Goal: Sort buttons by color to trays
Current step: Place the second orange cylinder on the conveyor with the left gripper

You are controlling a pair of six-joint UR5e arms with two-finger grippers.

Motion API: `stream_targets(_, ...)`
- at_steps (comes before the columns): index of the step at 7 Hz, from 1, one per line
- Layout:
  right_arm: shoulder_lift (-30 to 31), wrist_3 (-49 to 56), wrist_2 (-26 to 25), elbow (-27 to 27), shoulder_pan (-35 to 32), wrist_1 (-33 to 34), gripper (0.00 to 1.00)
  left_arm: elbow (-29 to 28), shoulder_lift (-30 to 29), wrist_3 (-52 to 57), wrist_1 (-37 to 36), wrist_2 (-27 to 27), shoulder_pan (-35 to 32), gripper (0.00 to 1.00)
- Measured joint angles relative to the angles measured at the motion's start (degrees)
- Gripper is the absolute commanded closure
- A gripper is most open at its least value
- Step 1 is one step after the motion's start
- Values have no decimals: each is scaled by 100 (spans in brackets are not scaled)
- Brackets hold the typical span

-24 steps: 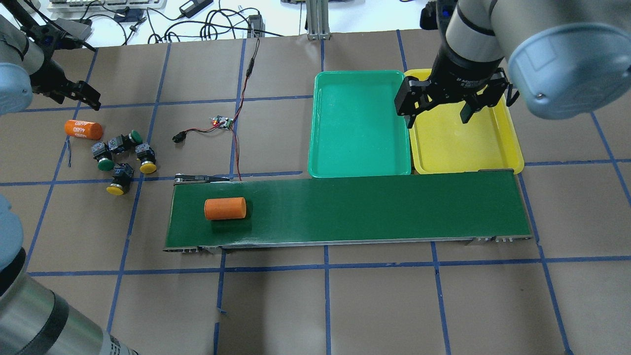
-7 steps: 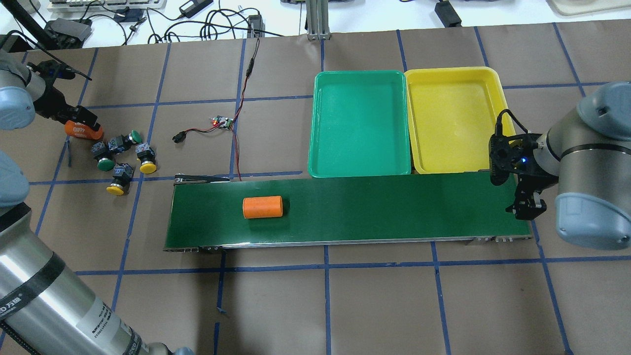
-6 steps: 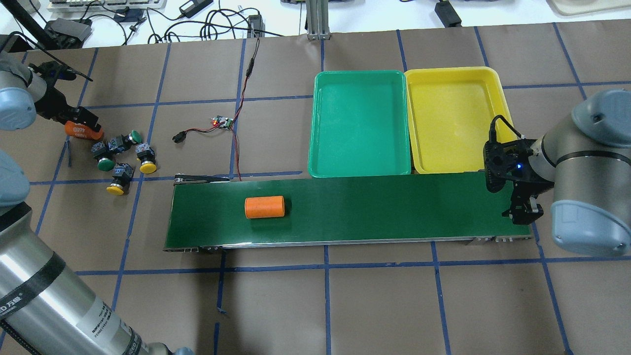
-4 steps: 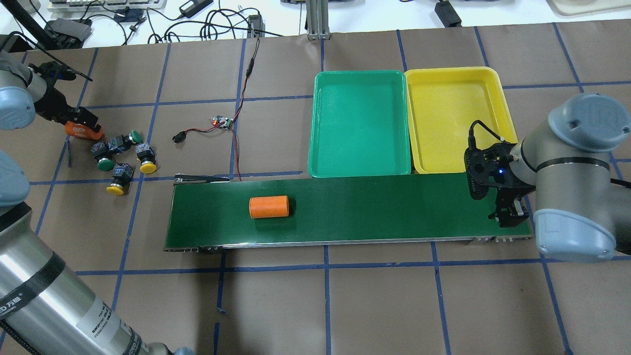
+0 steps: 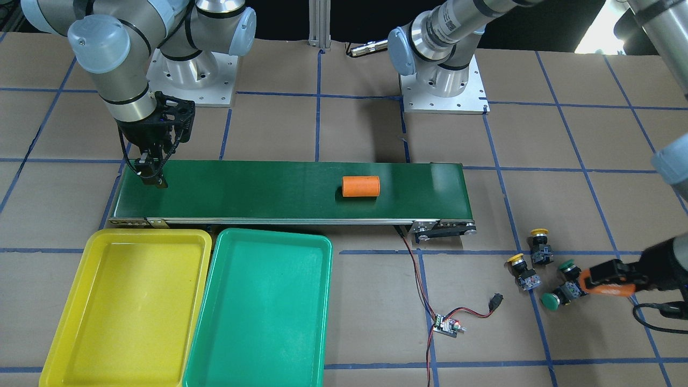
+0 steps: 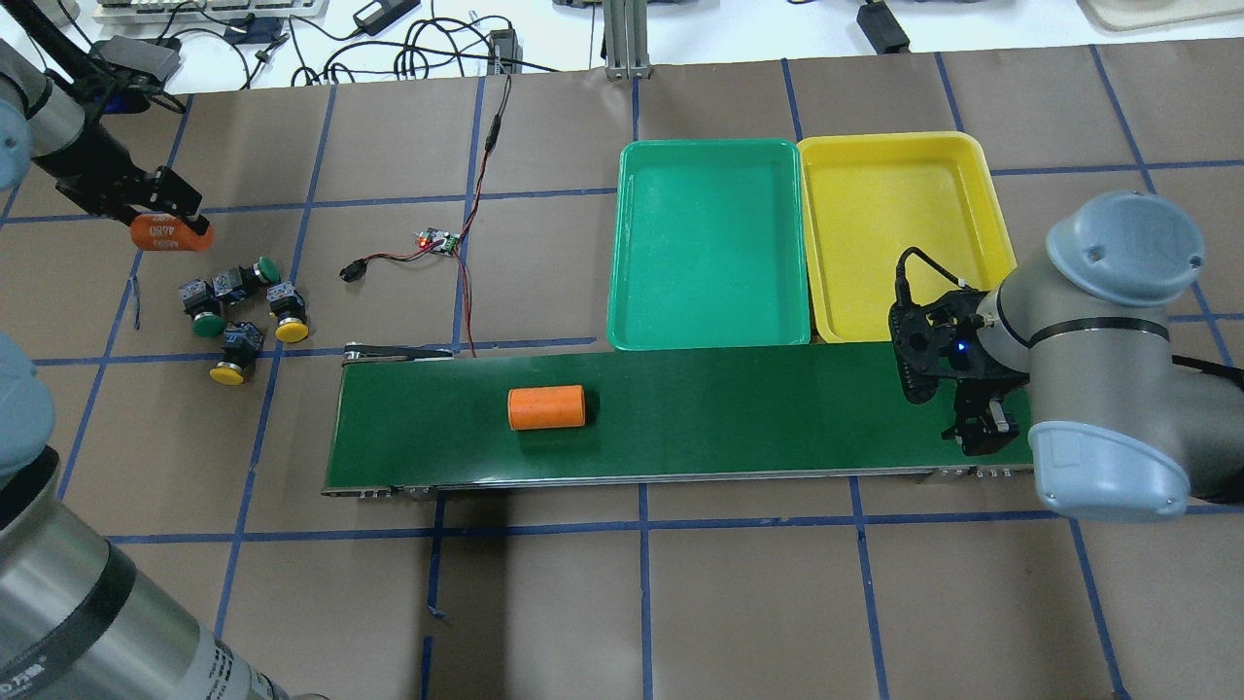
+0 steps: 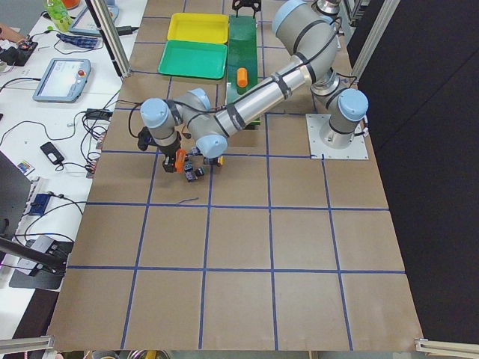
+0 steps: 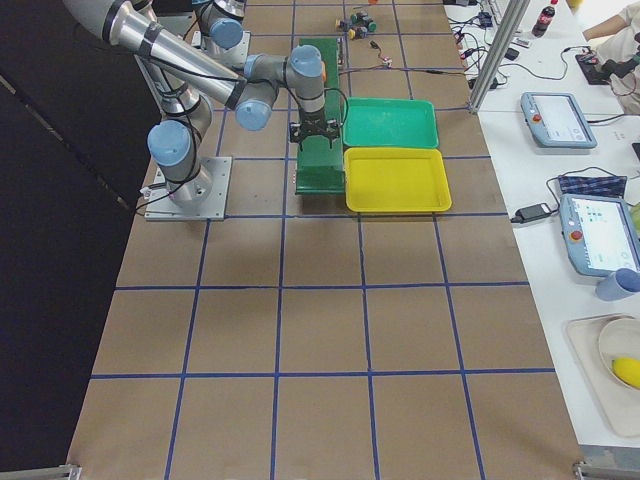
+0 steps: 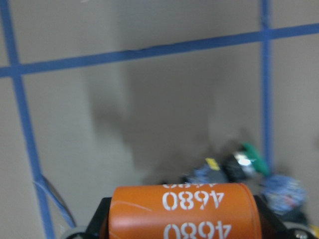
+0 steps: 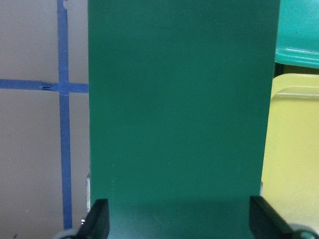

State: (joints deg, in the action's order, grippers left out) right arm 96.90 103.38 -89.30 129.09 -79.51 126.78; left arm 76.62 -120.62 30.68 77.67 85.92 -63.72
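Note:
Two yellow-capped buttons (image 6: pixel 290 331) (image 6: pixel 228 372) and two green-capped buttons (image 6: pixel 267 267) (image 6: pixel 206 326) lie in a cluster on the table at the far left. The teal green tray (image 6: pixel 709 243) and the yellow tray (image 6: pixel 894 233) stand side by side behind the belt, both empty. My left gripper (image 6: pixel 170 233) is shut on an orange cylinder marked 4680 (image 9: pixel 184 211) and holds it just behind the buttons. My right gripper (image 6: pixel 977 428) is open and empty, low over the belt's right end; its fingertips (image 10: pixel 97 219) stand wide apart.
A long dark-green conveyor belt (image 6: pixel 729 408) runs in front of the trays, with a second orange cylinder (image 6: pixel 546 408) lying on its left part. A small circuit board (image 6: pixel 437 240) with red and black wires lies between the buttons and the trays.
My left gripper shut on the 4680 cylinder and lifted it back off the table. My right arm swung from over the yellow tray down to the belt's right end. The belt's cylinder travelled right.

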Motion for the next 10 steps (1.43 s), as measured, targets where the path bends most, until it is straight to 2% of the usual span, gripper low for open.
stream_targets(2,-176,65,0,-6,1,45,0,575,926,-1241,785,-32,-717,100)
stream_targets(3,-255,61,4,-5,4,119,0,1096,1282,-1746,776,-38,-1067,100)
stream_targets(5,-298,30,8,6,5,224,0,2194,1820,-2517,258,-117,-1748,100)
stream_targets(7,-303,25,12,16,-7,240,0,3247,2197,-2804,-505,-271,-1985,100)
stream_targets(8,-303,26,11,16,-10,241,0,3635,2286,-2879,-865,-275,-2008,62)
stream_targets(9,-303,30,11,14,-11,241,0,3839,2338,-2895,-1032,-254,-2011,1)
stream_targets(10,-300,32,13,12,-11,244,0,3930,2377,-2891,-1087,-254,-2012,0)
